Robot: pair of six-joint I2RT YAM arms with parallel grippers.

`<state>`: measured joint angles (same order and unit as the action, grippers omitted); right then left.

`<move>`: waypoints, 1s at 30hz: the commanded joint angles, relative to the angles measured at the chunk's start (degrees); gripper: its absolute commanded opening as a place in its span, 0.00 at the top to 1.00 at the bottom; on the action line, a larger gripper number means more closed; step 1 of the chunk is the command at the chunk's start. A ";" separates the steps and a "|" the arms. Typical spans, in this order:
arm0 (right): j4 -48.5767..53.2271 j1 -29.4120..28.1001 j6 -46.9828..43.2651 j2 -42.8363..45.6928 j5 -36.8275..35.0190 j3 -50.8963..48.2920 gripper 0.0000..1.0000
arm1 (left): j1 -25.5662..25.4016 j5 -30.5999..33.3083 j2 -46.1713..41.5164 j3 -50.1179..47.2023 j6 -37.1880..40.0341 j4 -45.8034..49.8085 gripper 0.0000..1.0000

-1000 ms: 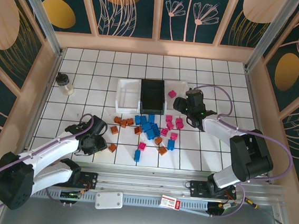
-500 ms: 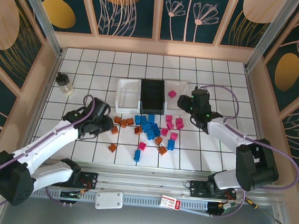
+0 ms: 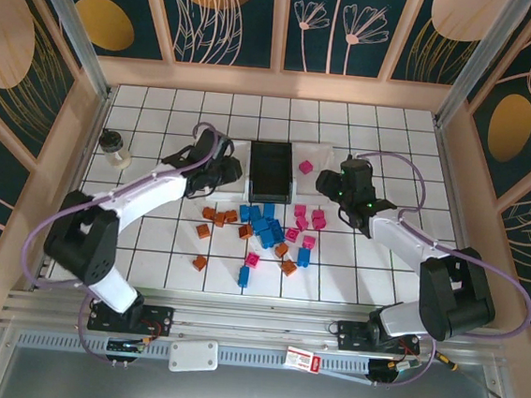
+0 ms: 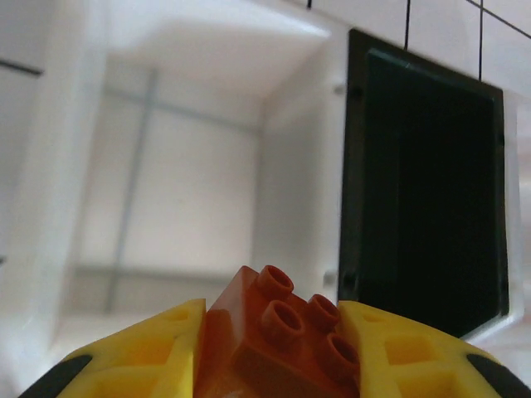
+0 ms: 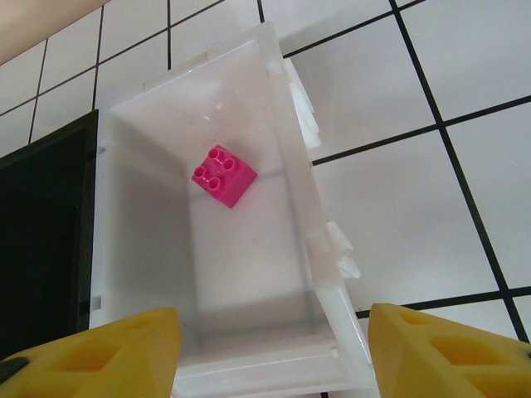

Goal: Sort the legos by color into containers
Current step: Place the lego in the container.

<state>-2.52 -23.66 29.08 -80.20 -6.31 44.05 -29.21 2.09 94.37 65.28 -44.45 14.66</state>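
My left tool (image 4: 272, 355) clamped on an orange brick (image 4: 282, 325) above the left white tray (image 4: 166, 182), black tray (image 4: 423, 182) just beside, one pink brick (image 5: 223, 175) in the right white tray (image 5: 286, 141), right tool (image 5: 270, 348) apart, loose legos (image 3: 267, 229) mid-bench

Left wrist view: the left white tray (image 4: 191, 191) was out of focus, its walls soft. The orange brick (image 4: 278, 332) was cut off by the bottom edge, and its sides were covered by the left fingers (image 4: 141, 356).

Right wrist view: the black tray (image 5: 41, 240) ran off the left edge. The right fingers (image 5: 99, 344) were cropped below.

Top view: the left gripper (image 3: 224, 171) covered much of the left white tray.
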 commanded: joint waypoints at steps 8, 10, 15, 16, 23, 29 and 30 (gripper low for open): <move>1.11 0.26 1.07 2.86 -1.23 -2.45 0.36 | 2.14 0.44 11.36 7.59 2.93 -3.02 0.55; 0.87 0.20 1.07 2.73 -1.17 -2.61 0.35 | 2.23 0.81 11.21 7.75 3.01 -3.57 0.44; 0.76 0.19 1.16 2.33 -1.26 -2.61 0.34 | 2.22 -0.57 9.06 8.69 3.69 -3.85 0.28; 0.73 0.28 1.09 2.33 -1.23 -2.49 0.34 | 2.22 -0.91 8.12 8.50 3.90 -3.76 0.27; 0.07 0.21 0.69 2.68 -0.08 -2.93 0.34 | 0.90 -3.73 -3.69 0.05 5.41 -2.52 0.20; -1.05 0.20 0.56 2.62 0.59 -3.71 0.33 | -2.44 -2.31 -14.53 -10.18 5.62 2.77 0.18; -1.15 0.22 0.60 2.60 0.51 -3.86 0.34 | -2.69 -2.48 -15.95 -12.63 5.25 3.73 0.18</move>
<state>-2.66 -23.66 29.30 -78.65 -6.02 41.23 -31.20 0.03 80.97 57.45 -39.83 13.10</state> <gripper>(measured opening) 0.664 0.822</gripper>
